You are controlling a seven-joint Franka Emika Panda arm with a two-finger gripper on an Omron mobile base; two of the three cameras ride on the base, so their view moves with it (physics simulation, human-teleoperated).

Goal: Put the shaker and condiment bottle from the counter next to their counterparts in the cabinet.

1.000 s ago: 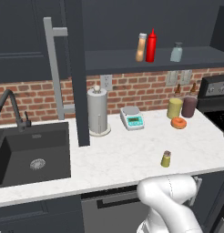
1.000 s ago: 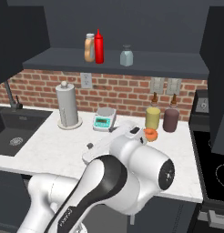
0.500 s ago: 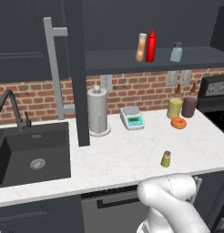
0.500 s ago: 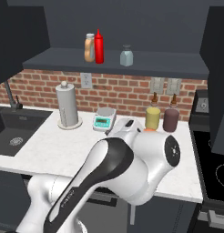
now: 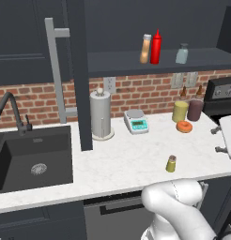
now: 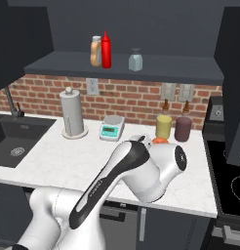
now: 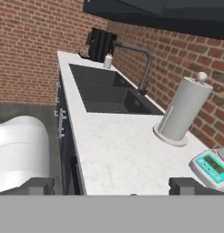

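Note:
The small yellow-green shaker [image 5: 171, 164] stands on the white counter [image 5: 127, 164], toward its front right. The orange-tan condiment bottle [image 5: 145, 48] [image 6: 96, 51] stands on the cabinet shelf [image 5: 112, 63], touching or nearly touching the red squeeze bottle [image 5: 156, 47] [image 6: 106, 50]. Further right on the shelf is the pale blue-grey shaker [image 5: 182, 54] [image 6: 135, 60]. My gripper [image 5: 217, 140] [image 7: 113, 186] hangs at the counter's right end, right of the yellow-green shaker. It points left along the counter, open and holding nothing. In the right base view my arm hides that shaker.
A paper towel roll [image 5: 100, 115] [image 7: 184, 109], a small scale [image 5: 136, 121], a yellow canister [image 5: 180, 111], a dark canister [image 5: 195, 110] and an orange ring [image 5: 184, 126] line the brick wall. The black sink [image 5: 33, 154] lies left. The open cabinet door [image 5: 54, 70] hangs above it.
In the right base view my arm's elbow has risen and turned. The gripper stays open. Nothing on the counter or shelf has moved.

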